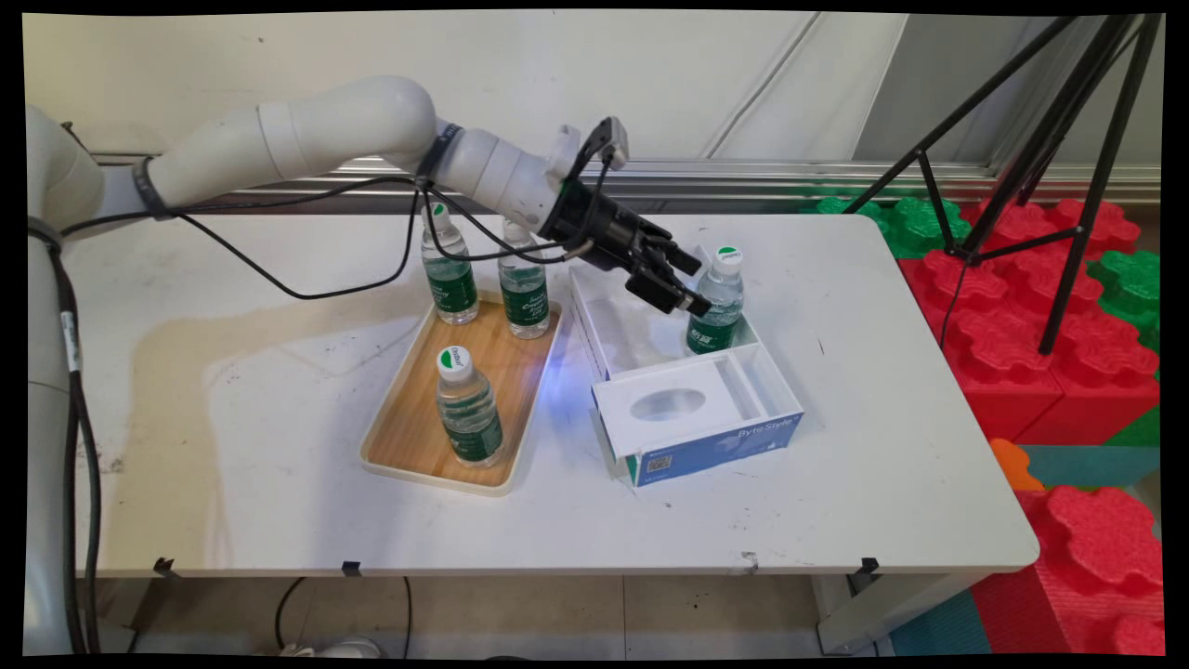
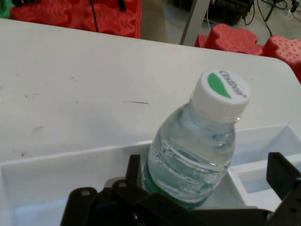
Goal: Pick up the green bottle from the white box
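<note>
Gripper: the black two-finger gripper (image 1: pixel 685 282) is reached out low over the far part of the white cardboard box with a blue front panel (image 1: pixel 706 437); its fingers are spread apart, one on either side of a bottle, and no squeeze is seen.

Nearest thing: a small clear plastic water bottle with a white cap and green label (image 1: pixel 717 302) is stood upright in the near right corner of the box's open compartment. In the hand view the bottle (image 2: pixel 195 150) is framed between the two fingers; contact cannot be told.

Look of the bottle: the cap is marked with a green leaf shape and small lettering; the body is ribbed and filled with water, with the green label wrapped round its lower part.

Box: a white insert with an oval hollow and a narrow slot is set in the near part, so the bottle is kept to the far compartment, held upright by the corner walls.

Tray: a wooden tray with a pale rim (image 1: pixel 409 437) is laid to the left of the box; three like bottles are stood upright on it, two at the far end (image 1: pixel 450 274) (image 1: pixel 524 293) and one near (image 1: pixel 469 409).

Table: the white table (image 1: pixel 882 446) is marked by a pale stain on its left.

Surroundings: red and green foam blocks and a black tripod are seen to the right.
</note>
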You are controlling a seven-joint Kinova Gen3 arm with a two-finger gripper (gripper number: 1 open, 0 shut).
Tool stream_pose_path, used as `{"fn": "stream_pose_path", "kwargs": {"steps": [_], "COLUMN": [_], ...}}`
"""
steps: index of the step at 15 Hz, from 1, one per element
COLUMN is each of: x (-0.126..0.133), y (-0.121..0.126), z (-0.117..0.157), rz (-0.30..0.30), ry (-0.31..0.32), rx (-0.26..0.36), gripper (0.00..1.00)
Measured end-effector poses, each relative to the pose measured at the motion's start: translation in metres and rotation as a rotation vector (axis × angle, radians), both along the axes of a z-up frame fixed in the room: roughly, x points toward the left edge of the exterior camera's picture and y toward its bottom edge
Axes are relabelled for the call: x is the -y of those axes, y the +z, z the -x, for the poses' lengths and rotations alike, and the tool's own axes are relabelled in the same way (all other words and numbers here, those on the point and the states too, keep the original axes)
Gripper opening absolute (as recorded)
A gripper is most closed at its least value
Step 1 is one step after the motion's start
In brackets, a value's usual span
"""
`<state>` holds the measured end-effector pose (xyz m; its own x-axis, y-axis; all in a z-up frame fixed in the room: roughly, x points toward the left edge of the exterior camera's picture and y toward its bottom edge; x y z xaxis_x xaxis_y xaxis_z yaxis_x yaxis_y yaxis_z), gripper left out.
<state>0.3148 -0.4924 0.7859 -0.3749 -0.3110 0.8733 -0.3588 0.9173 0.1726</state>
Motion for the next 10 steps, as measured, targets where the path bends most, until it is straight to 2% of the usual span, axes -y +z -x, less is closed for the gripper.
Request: {"fn": "stream_pose_path", "kwargs": {"steps": [10], "x": [0.013], "y": [-0.017], "z": [0.017], "rz": [0.001], "ry": [-0.007], "rx": [0.004], "gripper": [1.0]}}
